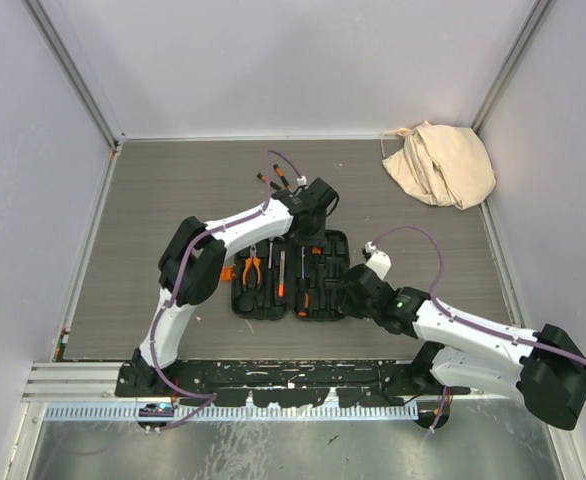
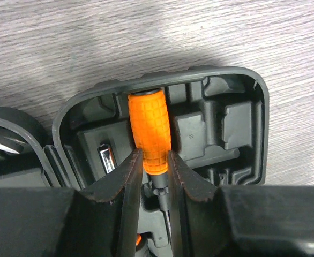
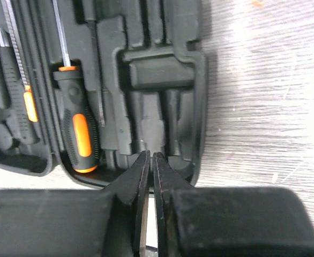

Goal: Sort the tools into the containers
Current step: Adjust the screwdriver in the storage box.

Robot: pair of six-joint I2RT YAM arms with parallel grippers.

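Your grey wood-grain table (image 1: 153, 220) carries the open black case (image 1: 241, 305) at its centre. A beige bag (image 1: 441, 165) lies slumped at two o'clock, in the far corner. Small orange-black tools (image 1: 276, 181) lie at twelve, just beyond the case.

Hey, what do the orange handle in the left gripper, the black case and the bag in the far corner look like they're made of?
Orange handle: probably rubber or soft plastic, matte, with a moulded grid texture for grip.
Black case: hard plastic with a dull sheen, judging by its crisp moulded slots.
Bag: beige cloth, perhaps cotton or canvas, going by its soft, slumped folds.
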